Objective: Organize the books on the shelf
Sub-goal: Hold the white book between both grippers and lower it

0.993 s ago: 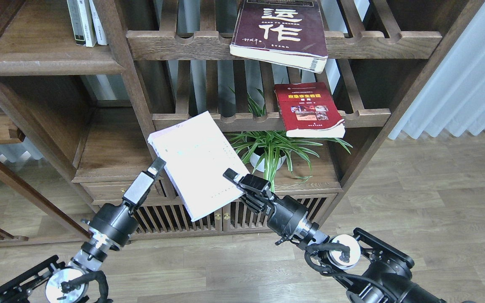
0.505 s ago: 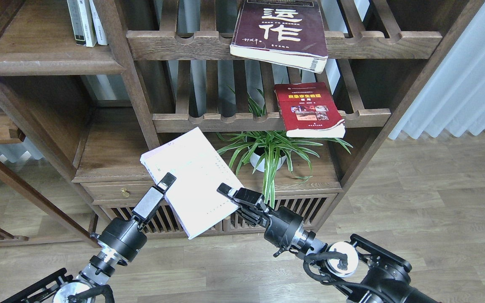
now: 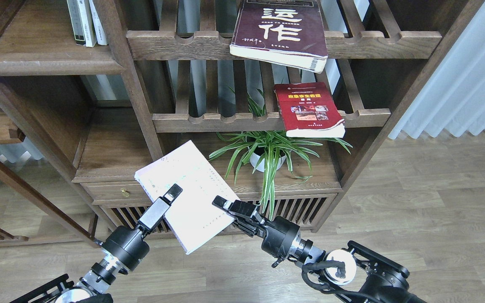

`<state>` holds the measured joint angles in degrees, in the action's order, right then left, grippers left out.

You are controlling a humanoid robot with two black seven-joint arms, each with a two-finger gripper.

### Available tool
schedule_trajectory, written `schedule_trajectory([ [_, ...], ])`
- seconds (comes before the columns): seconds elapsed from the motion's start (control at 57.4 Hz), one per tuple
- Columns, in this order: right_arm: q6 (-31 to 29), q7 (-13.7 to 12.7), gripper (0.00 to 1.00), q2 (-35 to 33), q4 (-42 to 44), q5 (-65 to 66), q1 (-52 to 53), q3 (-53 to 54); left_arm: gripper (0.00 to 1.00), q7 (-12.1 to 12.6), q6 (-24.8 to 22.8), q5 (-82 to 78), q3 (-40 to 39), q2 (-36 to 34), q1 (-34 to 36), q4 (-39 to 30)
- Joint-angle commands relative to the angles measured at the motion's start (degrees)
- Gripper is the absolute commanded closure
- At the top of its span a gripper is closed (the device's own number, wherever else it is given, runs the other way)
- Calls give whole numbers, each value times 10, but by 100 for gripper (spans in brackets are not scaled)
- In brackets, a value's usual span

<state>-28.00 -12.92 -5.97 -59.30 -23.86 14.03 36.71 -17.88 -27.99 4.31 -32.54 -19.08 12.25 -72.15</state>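
Lower now, off the racks — pale book [image 3: 185,195], left fingers [image 3: 171,195] open at one edge, right fingers [image 3: 224,205] clamped on the opposite edge.

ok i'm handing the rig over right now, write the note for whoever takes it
Left gripper: wide open at the pale book's left edge.
Right gripper: clamped on the same book's right edge.
The book hangs tilted in the air before the cabinet, on no shelf.
Red book lies on the lower slatted rack, maroon book on the upper rack, both overhanging.
Solid shelf, upper left: none of the three there yet. All three left to place.
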Motion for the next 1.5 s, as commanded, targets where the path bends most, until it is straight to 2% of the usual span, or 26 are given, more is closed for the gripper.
schedule_trajectory([
  [0.0, 0, -1, 96, 0, 0, 0, -2, -6, 9, 0, 0, -1, 0, 1, 1, 2],
  [0.279, 0, -1, 96, 0, 0, 1, -3, -22, 22, 0, 0, -1, 0, 3, 1, 2],
  [0.366, 0, -1, 96, 2, 0, 1, -3, -22, 30, 0, 0, -1, -1, 3, 1, 2],
  [0.488, 0, -1, 96, 8, 0, 1, -1, -22, 46, 0, 0, -1, 0, 4, 1, 2],
  [0.645, 0, -1, 96, 9, 0, 1, -1, -21, 58, 0, 0, -3, 3, 4, 3, 2],
  [0.662, 0, -1, 96, 9, 0, 1, -2, -21, 62, 0, 0, -4, 5, 4, 2, 2],
  [0.837, 0, -1, 96, 11, 0, 2, -1, -21, 82, -4, 0, -9, 5, 7, 1, 1],
  [0.924, 0, -1, 96, 11, 0, 2, -1, -21, 84, -7, 0, -20, 9, 8, 5, 2],
  [1.046, 0, -1, 96, 12, 0, 1, -1, -21, 94, -8, 0, -25, 11, 7, 5, 1],
  [1.359, 0, 0, 93, 12, 0, 1, -2, -21, 95, -9, 0, -26, 15, 4, 8, 1],
  [1.429, 0, 0, 85, 12, 0, 1, -2, -21, 95, -10, 0, -26, 15, 3, 7, 1],
  [1.481, 0, 2, 74, 12, 0, 2, -3, -21, 95, -10, 0, -26, 15, 2, 7, 1],
])
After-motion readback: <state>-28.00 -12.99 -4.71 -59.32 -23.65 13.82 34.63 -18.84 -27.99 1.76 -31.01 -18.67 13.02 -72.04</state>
